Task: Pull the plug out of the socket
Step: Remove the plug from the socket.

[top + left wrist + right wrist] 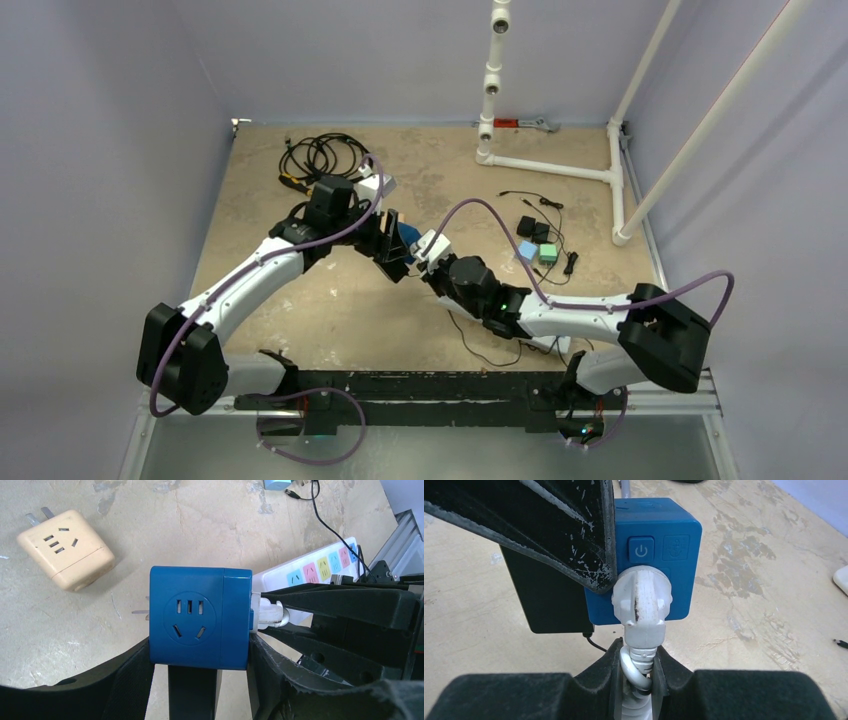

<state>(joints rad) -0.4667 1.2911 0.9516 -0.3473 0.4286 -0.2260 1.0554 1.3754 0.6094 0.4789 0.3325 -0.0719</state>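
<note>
Blue socket cube (200,617) is mid-table, off the surface, clamped in the left gripper (200,652). Right gripper (640,660) is pinched shut on the white plug (641,597) at its cord neck. Plug looks seated. The pull is not yet made. Next calls for a straight draw apart, with the left bracing.

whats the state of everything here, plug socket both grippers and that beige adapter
blue socket: clamped from both sides, front outlets empty
white plug: seated in the blue socket, not pulled out yet
left gripper: shut on the blue socket
right gripper: shut on the white plug's neck
beige adapter: lying loose, nothing plugged in
</note>
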